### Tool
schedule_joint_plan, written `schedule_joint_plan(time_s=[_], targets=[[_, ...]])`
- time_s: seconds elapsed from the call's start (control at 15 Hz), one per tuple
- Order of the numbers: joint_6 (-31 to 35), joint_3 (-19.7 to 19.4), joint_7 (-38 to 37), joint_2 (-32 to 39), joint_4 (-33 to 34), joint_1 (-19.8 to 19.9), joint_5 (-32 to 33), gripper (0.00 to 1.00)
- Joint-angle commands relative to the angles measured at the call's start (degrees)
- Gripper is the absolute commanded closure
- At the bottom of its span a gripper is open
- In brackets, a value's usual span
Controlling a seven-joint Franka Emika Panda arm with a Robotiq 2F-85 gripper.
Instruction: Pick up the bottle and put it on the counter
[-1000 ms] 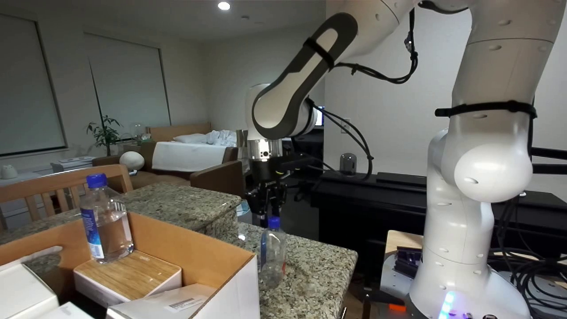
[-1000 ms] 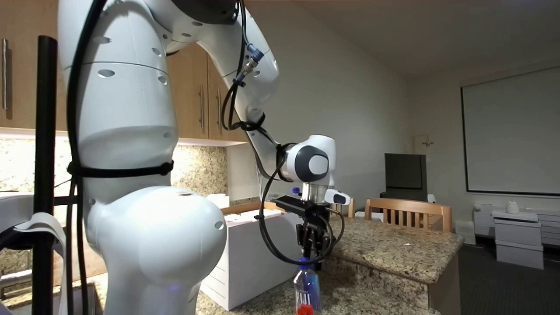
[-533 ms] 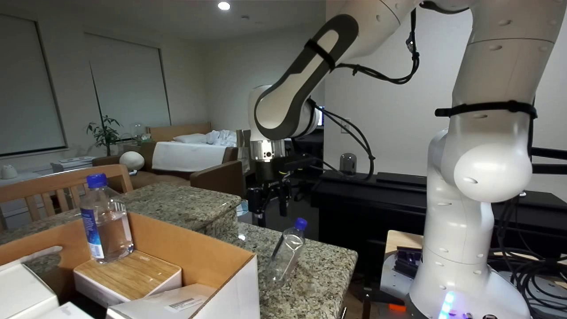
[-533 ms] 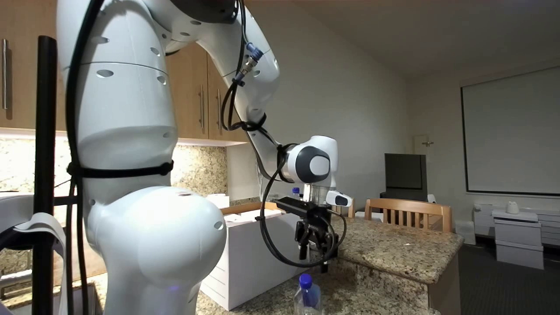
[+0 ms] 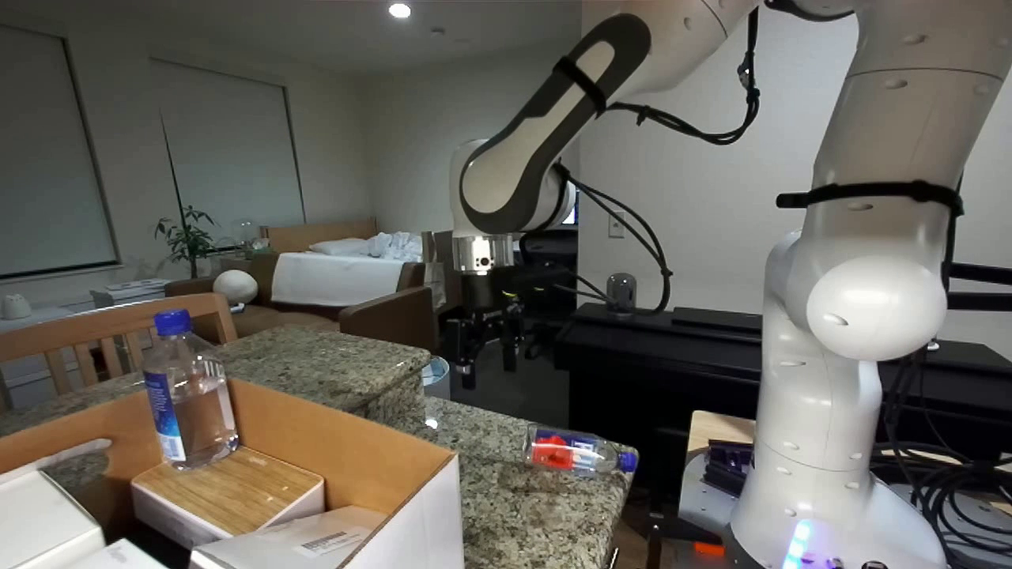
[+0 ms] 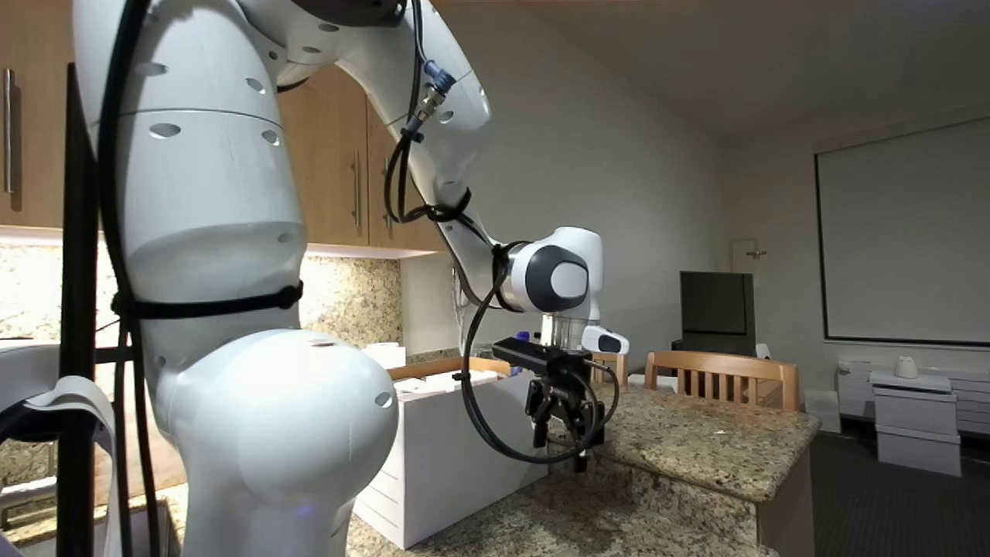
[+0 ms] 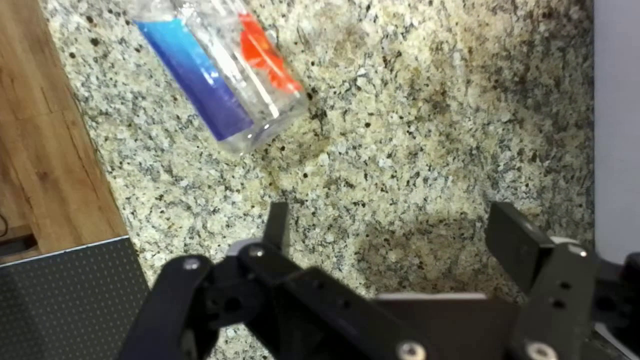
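The bottle point(image 5: 577, 452), clear with a blue label and a red patch, lies on its side on the speckled granite counter point(image 5: 545, 521). Its blue cap points at the counter's edge and comes very close to it. In the wrist view the bottle point(image 7: 200, 80) shows at the upper left, its base end nearest the fingers; its cap is cut off. My gripper point(image 7: 385, 212) is open, with only bare granite seen between its fingers. In both exterior views the gripper point(image 5: 489, 371) point(image 6: 560, 452) hangs above the counter, apart from the bottle. One exterior view does not show the bottle.
A cardboard box point(image 5: 340, 423) with white outer sides point(image 6: 464, 456) stands on the counter beside the gripper. Inside it another blue-capped bottle point(image 5: 190, 407) stands on a wood-topped box point(image 5: 229, 486). A raised granite ledge point(image 5: 324, 363) lies behind. Wooden chairs point(image 6: 719, 371) stand beyond.
The bottle stood upright under the gripper, then tipped over, and now lies on its side towards the counter's edge. The gripper has opened and risen a little.
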State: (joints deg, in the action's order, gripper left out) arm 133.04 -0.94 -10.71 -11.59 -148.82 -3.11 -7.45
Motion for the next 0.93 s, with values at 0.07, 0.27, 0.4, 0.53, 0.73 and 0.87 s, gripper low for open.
schedule_joint_plan(time_s=[0.07, 0.27, 0.4, 0.53, 0.73, 0.87], targets=[[-1.72, 0.34, 2.23, -2.89, -1.53, 1.42, 1.03, 0.00], [-1.58, 0.52, 1.93, -3.09, -1.59, 1.73, 3.07, 0.00], [-1.84, 0.58, 1.87, -3.09, -1.56, 1.95, 4.77, 0.00], [-8.75, 2.39, -0.27, -2.48, 4.36, 0.43, 4.54, 0.00], [-21.25, 4.06, -0.85, -2.31, 11.83, 0.03, 4.62, 0.00], [-31.04, 4.55, -0.19, -1.63, 17.53, -0.21, 4.16, 0.00]])
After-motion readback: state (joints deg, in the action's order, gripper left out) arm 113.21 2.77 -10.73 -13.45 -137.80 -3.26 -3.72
